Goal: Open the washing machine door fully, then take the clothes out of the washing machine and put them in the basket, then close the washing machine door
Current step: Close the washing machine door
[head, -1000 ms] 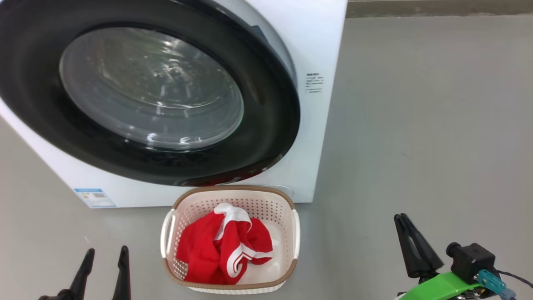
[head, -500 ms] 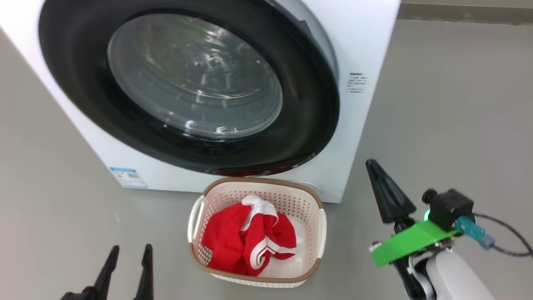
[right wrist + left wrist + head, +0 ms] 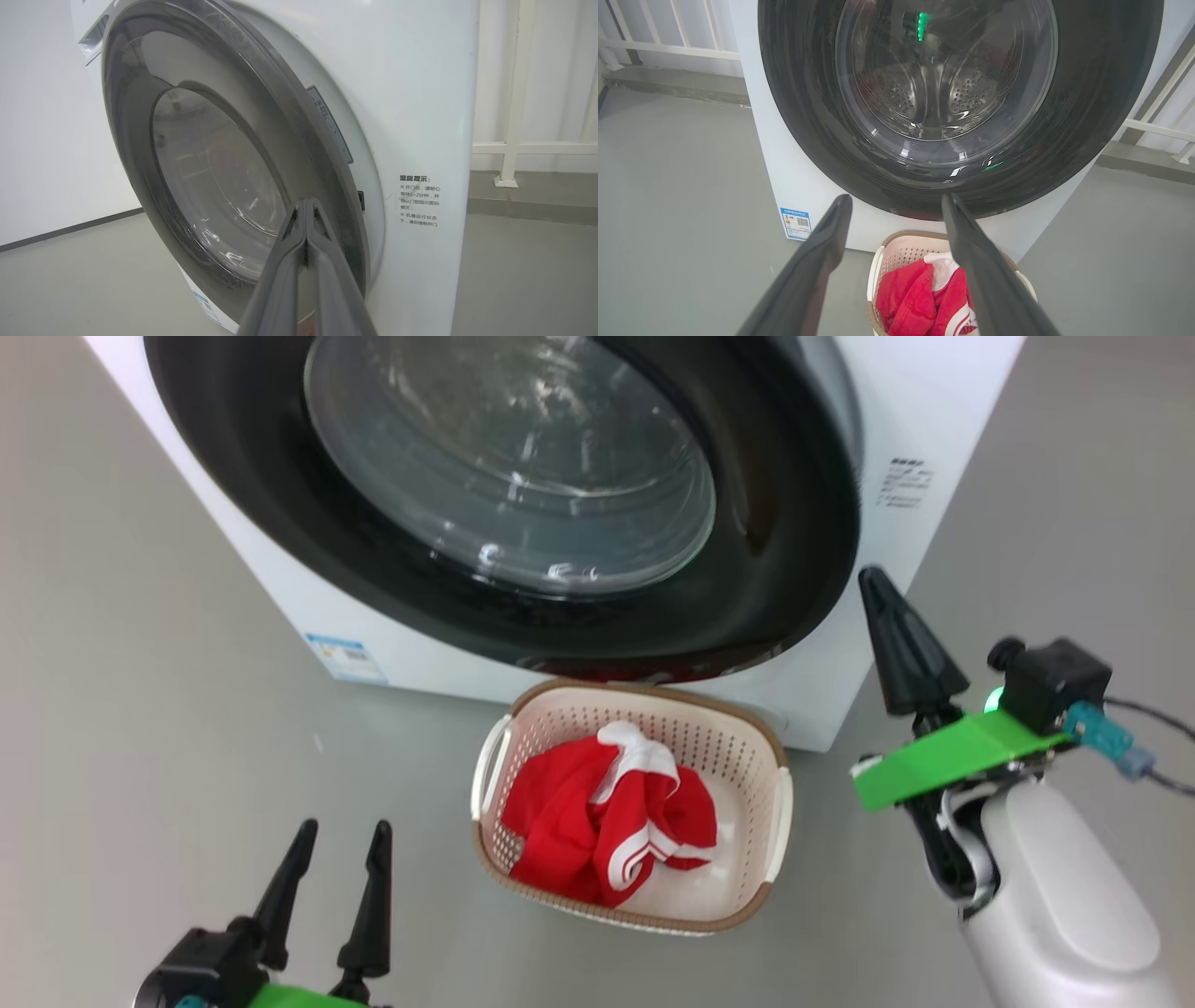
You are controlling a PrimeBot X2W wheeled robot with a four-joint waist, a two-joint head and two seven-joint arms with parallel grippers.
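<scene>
The washing machine (image 3: 934, 411) is a white box, and the washing machine door (image 3: 784, 541), black-rimmed with a glass window, lies close against its front. In front of it the cream basket (image 3: 738, 747) stands on the floor with the red-and-white clothes (image 3: 569, 803) inside. My right gripper (image 3: 875, 583) is shut on nothing, its tip just beside the door's lower right edge. In the right wrist view the right gripper (image 3: 306, 205) points at the door (image 3: 210, 177) rim. My left gripper (image 3: 344, 829) is open, low and left of the basket. In the left wrist view the left gripper (image 3: 896, 205) frames the door (image 3: 1064, 116), the basket (image 3: 896, 252) and the clothes (image 3: 915, 303).
Grey floor surrounds the machine on both sides. A blue label (image 3: 345, 658) sits low on the machine's front and a printed notice (image 3: 419, 200) on its right side. White railings (image 3: 668, 46) (image 3: 514, 93) stand behind the machine.
The head camera has shifted, so the whole picture slid right. My right gripper closed its fingers and rose from the floor area to the door's lower right edge. The left gripper stays open.
</scene>
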